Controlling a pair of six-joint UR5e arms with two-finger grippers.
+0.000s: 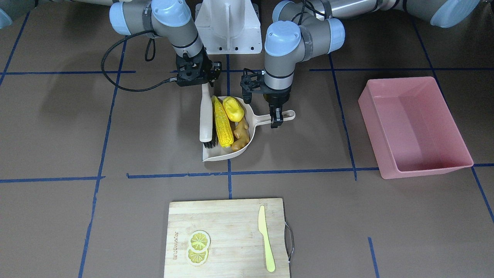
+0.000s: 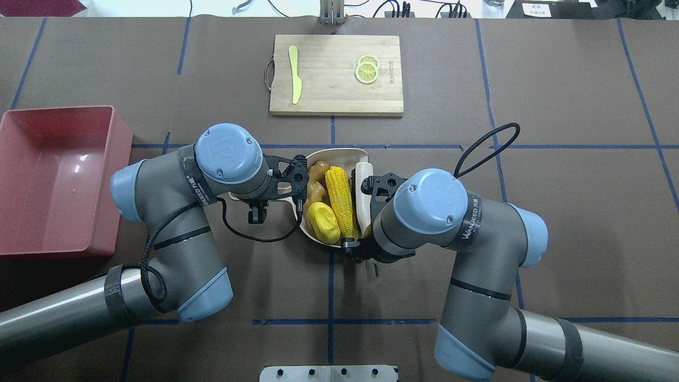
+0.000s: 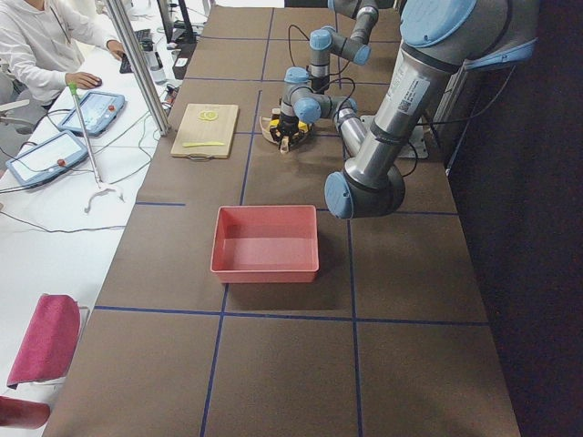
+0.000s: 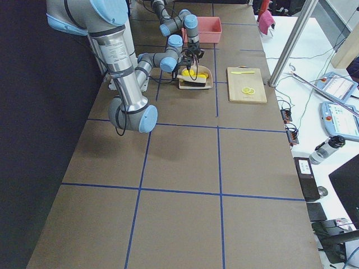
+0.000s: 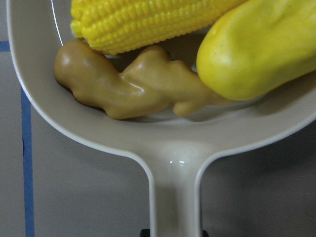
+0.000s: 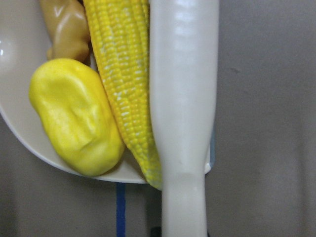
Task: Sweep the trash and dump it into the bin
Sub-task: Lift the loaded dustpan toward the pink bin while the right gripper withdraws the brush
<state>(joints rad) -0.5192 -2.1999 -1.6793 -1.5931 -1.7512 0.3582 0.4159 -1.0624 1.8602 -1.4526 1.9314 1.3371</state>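
The trash lies together in the beige dustpan (image 1: 225, 155): a corn cob (image 1: 223, 121), a yellow potato (image 1: 233, 109) and a tan ginger root (image 1: 241, 135). My left gripper (image 1: 276, 120) is shut on the dustpan's handle (image 5: 175, 197). My right gripper (image 1: 206, 84) is shut on a white brush (image 1: 205, 116), which lies along the corn (image 6: 126, 84) with its black bristles at the pan's mouth. The pink bin (image 2: 53, 180) stands open-topped on my left, apart from the pan.
A wooden cutting board (image 1: 231, 220) carries two lemon slices (image 1: 198, 247) and a pale knife (image 1: 266, 237) on the far side of the table. The robot's base (image 1: 227, 27) is behind the pan. A person sits at a side desk (image 3: 46, 45).
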